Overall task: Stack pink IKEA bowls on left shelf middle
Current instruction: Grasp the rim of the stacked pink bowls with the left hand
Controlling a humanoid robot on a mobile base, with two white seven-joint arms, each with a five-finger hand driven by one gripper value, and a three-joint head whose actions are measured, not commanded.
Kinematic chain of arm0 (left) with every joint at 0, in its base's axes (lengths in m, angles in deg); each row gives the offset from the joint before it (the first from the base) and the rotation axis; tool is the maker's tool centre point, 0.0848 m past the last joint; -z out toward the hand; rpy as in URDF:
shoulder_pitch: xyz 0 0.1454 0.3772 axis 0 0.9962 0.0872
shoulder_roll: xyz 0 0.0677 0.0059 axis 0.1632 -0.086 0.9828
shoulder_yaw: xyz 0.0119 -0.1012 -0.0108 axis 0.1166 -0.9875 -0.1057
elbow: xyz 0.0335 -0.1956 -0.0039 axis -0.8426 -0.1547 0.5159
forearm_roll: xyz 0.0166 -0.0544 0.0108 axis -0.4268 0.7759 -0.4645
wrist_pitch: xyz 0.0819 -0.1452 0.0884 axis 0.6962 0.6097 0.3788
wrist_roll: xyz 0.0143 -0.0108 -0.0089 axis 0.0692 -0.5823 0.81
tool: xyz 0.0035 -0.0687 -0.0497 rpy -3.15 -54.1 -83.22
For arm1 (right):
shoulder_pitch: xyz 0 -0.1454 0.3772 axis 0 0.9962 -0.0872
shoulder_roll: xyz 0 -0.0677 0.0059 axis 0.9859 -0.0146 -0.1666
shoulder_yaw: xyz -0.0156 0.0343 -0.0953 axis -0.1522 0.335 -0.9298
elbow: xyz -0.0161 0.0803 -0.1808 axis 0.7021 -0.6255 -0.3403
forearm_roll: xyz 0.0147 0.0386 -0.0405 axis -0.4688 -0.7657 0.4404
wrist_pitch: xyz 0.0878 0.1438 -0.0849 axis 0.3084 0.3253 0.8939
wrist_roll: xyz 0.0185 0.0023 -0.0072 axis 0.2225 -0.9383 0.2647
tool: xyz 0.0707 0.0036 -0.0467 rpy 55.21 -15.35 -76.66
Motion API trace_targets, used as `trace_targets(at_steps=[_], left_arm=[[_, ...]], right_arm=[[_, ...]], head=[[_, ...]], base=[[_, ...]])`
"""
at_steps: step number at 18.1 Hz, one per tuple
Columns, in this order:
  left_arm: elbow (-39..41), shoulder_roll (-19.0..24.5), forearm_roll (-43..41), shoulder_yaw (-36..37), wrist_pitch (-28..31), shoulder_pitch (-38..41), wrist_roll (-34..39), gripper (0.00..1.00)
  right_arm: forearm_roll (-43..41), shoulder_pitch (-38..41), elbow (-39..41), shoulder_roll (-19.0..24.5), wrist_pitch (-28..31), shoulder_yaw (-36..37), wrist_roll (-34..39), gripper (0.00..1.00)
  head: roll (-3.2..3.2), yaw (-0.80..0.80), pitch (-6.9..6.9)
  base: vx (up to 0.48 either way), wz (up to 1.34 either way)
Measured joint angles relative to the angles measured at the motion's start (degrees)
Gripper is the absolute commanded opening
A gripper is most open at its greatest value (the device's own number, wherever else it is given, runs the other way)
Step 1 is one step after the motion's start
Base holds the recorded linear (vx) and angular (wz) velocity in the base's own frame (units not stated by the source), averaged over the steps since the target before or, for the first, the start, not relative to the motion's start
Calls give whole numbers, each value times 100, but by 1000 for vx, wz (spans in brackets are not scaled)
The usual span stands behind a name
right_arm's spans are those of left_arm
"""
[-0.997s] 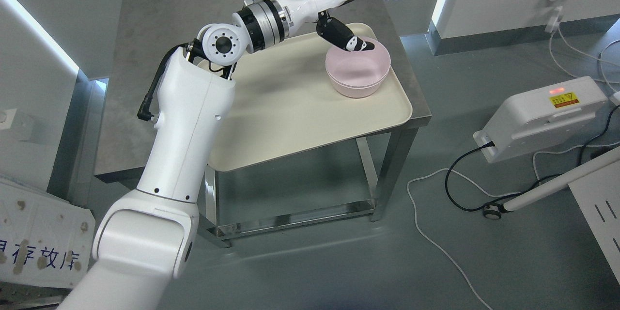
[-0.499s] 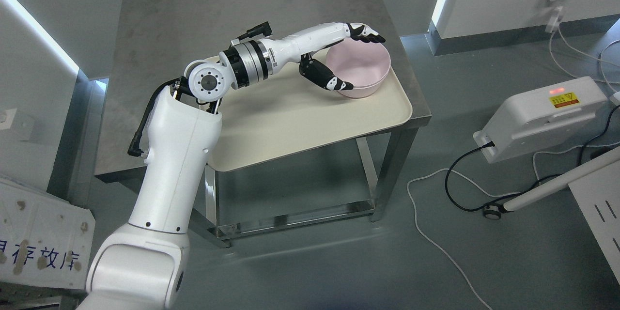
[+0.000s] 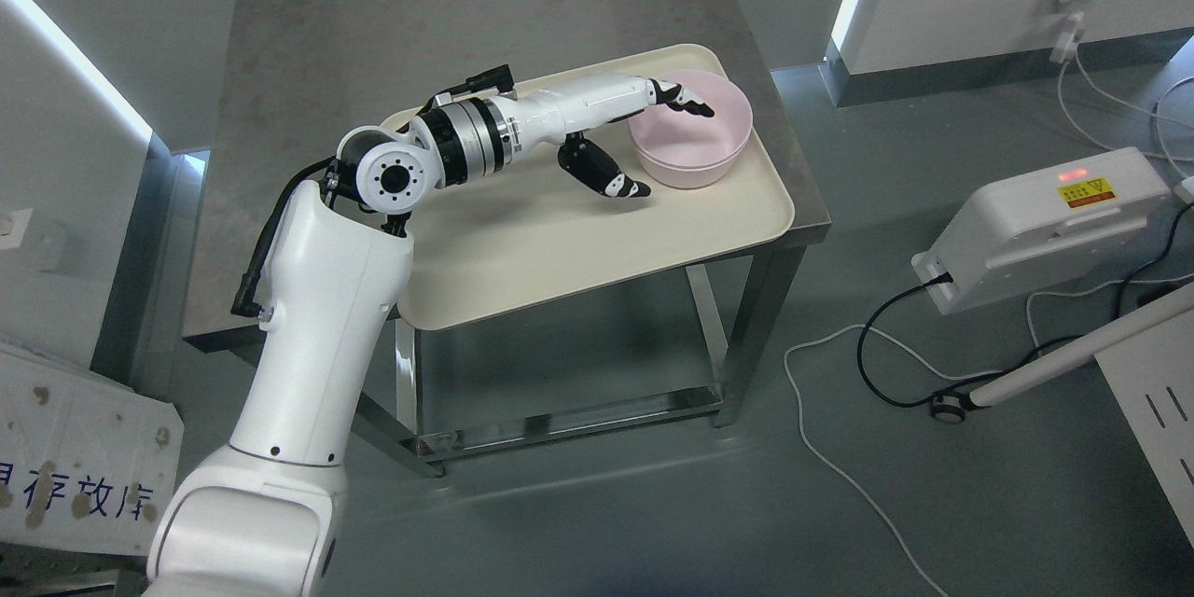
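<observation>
My left hand point(image 3: 653, 135) straddles the near rim of the pink bowls point(image 3: 695, 131), fingers point(image 3: 686, 100) apart, nothing clamped; I should pinch the rim squarely before lifting off the tray point(image 3: 560, 233).

Left robot hand point(image 3: 644, 140) at rim of stacked pink bowls point(image 3: 692, 132) on cream tray point(image 3: 560, 242).

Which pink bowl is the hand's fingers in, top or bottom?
The top pink bowl, nested in the lower bowl; the left hand has fingers over its rim.
</observation>
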Motion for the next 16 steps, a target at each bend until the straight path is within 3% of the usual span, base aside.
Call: trace_targets(at_steps=[2,11,14,16], left_arm=[[43,14,-113,99,-2,-37,-2,60],[139,56,-818,432,-9,-19,-14,52],[146,63,-1006,490,-19,-15,32,42],[152,67,-1085,517,-30,-12,60,27]], right_arm=[[0,0,0,0,0,0,0,100],[0,-1,0,0,0,0,0,100],[0,-1,0,0,0,0,0,100],[0,0,0,0,0,0,0,100]], head=[[0,0,0],[0,0,0],[0,0,0],[0,0,0]], base=[[0,0],[0,0],[0,0],[0,0]])
